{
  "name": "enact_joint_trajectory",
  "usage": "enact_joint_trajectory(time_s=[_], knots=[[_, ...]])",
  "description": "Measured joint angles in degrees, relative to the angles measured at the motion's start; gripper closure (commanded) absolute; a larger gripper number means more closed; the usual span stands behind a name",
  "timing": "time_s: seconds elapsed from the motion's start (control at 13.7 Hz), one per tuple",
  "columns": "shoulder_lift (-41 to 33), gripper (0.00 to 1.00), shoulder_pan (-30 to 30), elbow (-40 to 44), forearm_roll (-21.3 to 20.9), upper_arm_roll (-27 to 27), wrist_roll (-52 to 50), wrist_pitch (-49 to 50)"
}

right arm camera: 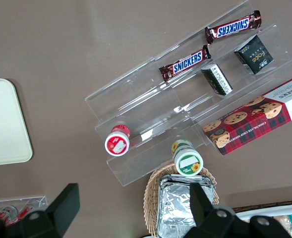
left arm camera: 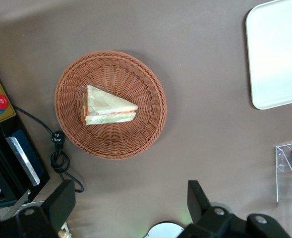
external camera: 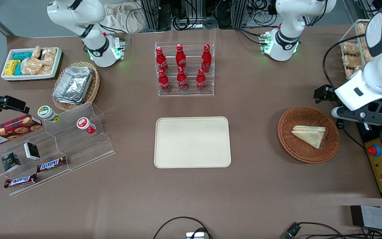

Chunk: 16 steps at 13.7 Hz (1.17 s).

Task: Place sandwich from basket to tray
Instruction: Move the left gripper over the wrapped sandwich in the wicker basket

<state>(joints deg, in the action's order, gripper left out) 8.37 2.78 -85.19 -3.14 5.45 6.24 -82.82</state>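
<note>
step: approach, nothing lifted | gripper point(left arm camera: 128, 203) open, high near the working arm's table edge | sandwich point(external camera: 309, 135) in basket point(external camera: 287, 131) | tray point(external camera: 192, 142) mid-table | next: descend over sandwich, close

One sandwich point(external camera: 310, 135) lies in one reddish-brown basket point(external camera: 290, 139), and one cream tray point(external camera: 192, 142) sits on the surface. Six red cola bottles point(external camera: 181, 67) stand in one clear rack point(external camera: 185, 91) — three nearer the front camera, three farther. Toward the parked arm's end there are two Snickers bars point(external camera: 52, 164), two small dark boxes point(external camera: 31, 150), two round tubs point(external camera: 48, 114) — one green-lidded, one red-lidded point(external camera: 85, 125) — and one cookie box point(external camera: 8, 130), all on one clear stepped stand point(external camera: 78, 149). One tan basket point(external camera: 93, 87) holds a stack of foil containers point(external camera: 73, 84), and one white bin point(external camera: 56, 64) holds snacks. One pincer point(left arm camera: 131, 208) hangs above the surface near the reddish-brown basket, fingers spread
</note>
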Motion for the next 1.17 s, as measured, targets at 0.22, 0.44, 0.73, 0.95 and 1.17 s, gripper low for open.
enact_joint_trajectory(time_s=[0.22,0.44,0.73,0.95,1.17], knots=[[0.5,0.0,-0.1,0.2,0.0,0.0,0.0,0.1],[0.7,0.0,-1.0,0.2,-0.1,-0.1,-0.3,0.6],[1.6,0.0,-2.9,-3.5,-0.5,-0.3,-11.3,-2.5],[-0.9,0.0,-5.5,-14.5,-0.6,-0.3,-13.4,-15.0],[-4.7,0.0,-8.9,-28.2,-0.6,-0.5,-16.4,-28.1]])
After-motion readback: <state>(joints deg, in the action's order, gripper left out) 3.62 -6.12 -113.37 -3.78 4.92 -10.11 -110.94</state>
